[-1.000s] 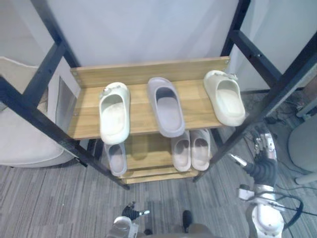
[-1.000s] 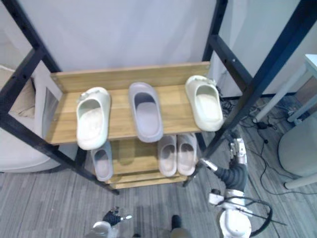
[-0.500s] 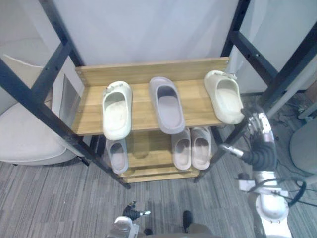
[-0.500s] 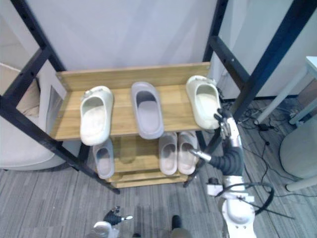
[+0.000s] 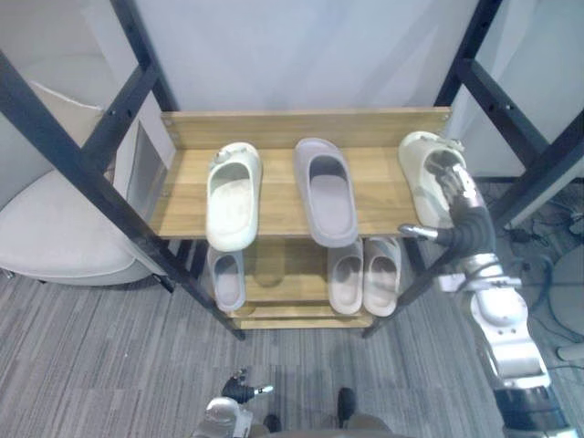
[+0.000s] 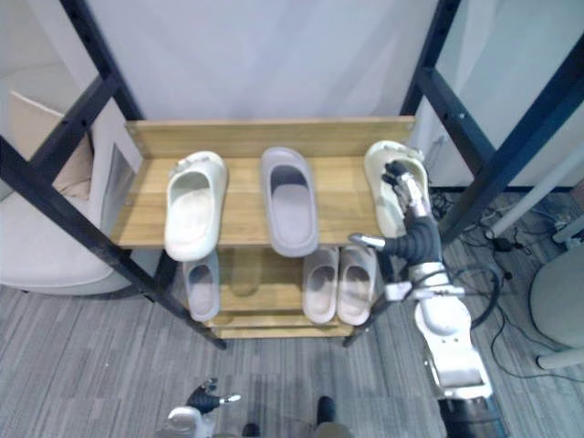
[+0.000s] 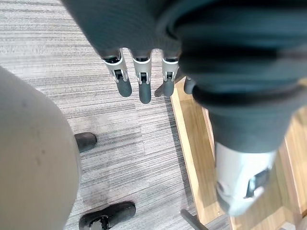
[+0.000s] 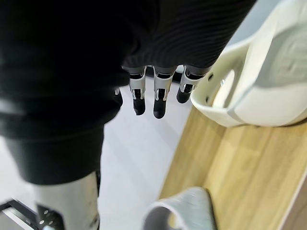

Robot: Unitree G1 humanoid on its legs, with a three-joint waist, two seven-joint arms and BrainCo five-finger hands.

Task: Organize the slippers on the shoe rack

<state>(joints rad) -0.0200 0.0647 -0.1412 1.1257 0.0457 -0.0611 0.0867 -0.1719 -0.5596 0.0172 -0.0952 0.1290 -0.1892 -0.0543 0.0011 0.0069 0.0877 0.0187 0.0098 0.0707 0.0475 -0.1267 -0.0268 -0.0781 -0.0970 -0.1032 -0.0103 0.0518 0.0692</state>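
The rack [image 5: 274, 210] is carrying three slippers on its top shelf: a cream left slipper [image 5: 233, 196], a grey slipper [image 5: 327, 192] in the middle, and a cream right slipper [image 5: 418, 178] at the end. To pair the creams, the right slipper is probably wanting a grip across its strap, then lifting clear rather than dragging past the grey one. The right hand [image 5: 456, 193] is reaching up over that slipper, its fingers [image 8: 159, 103] hanging straight and released, grasping nothing. The left hand [image 5: 225, 417] is idling low, fingers slack.
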